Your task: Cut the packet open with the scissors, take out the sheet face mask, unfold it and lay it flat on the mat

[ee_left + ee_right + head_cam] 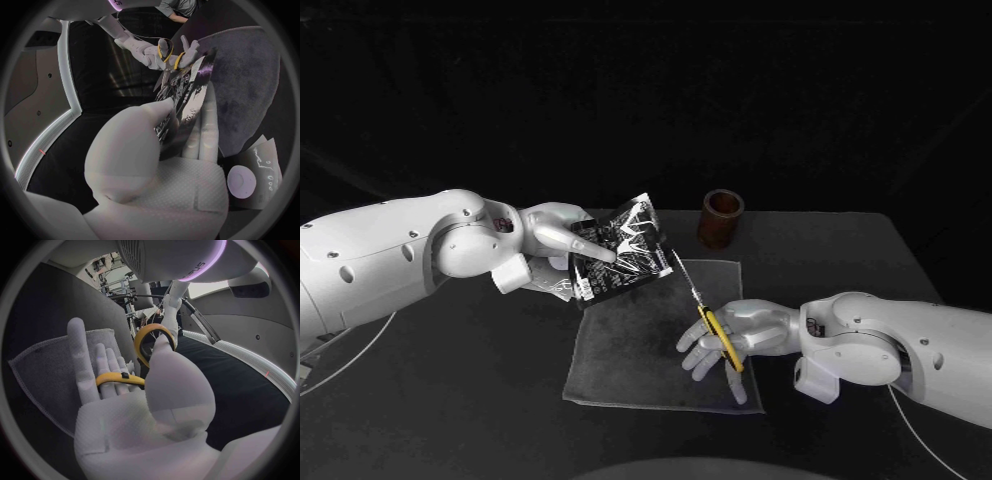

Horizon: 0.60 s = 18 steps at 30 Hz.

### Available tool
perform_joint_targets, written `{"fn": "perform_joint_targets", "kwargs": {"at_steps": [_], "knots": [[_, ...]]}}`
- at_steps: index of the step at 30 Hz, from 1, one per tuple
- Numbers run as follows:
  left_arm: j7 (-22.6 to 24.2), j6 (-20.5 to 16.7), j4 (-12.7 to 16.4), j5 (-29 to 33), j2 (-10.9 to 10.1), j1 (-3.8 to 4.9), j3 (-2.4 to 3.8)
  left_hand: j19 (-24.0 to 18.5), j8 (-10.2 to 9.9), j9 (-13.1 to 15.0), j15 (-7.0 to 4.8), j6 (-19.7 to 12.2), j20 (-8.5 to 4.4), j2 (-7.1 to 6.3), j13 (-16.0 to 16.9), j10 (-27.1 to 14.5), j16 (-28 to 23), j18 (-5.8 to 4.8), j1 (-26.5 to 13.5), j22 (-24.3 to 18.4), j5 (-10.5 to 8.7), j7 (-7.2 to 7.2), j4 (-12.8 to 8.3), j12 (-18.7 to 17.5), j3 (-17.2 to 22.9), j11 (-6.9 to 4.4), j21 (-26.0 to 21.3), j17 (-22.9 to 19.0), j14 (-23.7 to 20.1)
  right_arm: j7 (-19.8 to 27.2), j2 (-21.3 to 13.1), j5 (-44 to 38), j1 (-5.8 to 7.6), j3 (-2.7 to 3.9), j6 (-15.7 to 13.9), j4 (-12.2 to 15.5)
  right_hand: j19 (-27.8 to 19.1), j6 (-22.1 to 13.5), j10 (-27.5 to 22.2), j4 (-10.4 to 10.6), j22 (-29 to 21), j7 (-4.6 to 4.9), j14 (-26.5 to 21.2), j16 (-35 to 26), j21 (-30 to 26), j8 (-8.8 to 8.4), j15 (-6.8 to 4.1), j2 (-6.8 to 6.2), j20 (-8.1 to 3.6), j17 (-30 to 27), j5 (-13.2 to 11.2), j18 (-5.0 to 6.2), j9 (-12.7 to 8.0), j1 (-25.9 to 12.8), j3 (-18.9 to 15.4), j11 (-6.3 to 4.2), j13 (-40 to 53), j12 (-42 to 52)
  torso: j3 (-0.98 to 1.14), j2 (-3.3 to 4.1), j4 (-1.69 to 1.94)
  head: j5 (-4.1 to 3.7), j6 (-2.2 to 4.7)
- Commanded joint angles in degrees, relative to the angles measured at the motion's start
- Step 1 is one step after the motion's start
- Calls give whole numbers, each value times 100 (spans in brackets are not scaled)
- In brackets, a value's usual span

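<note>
On the black counter [444, 400] lies the grey felt mat [646, 375]. Above its far edge the left hand [560, 245] pinches the glossy black foil packet [625, 250], holding it up at a tilt. Thin, crinkly and likely slick, the packet wants a firm hold close to the cut. The right hand [733, 340], fingers through the loops, grips the yellow-handled scissors [711, 322], whose blades reach the packet's side edge.

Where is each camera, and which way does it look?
Head view: on the robot's head, looking down at the table; both arms show, left hand holding the packet, right hand holding the scissors.
Left wrist view: behind the left hand, facing the packet and right hand.
Right wrist view: behind the right hand, facing the mat.
All three share the scissors.
</note>
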Motion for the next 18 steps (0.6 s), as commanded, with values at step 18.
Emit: {"fn": "perform_joint_targets", "kwargs": {"at_steps": [18], "knots": [[97, 2, 2, -36, 2, 5, 4, 2, 14, 781, -29, 40, -25, 44, 8, 49, 27, 65, -3, 6, 20, -8, -26, 19, -22, -29, 35, 8, 0, -120, 50, 169, -6, 2, 521, 51, -119, -944, -233, 2, -18, 693, -236, 17, 153, 386, 53, -221, 66, -258, -14, 208, -13, -177, 280, 35, 7, 17, 4, -2, -4, 35, -14]]}}
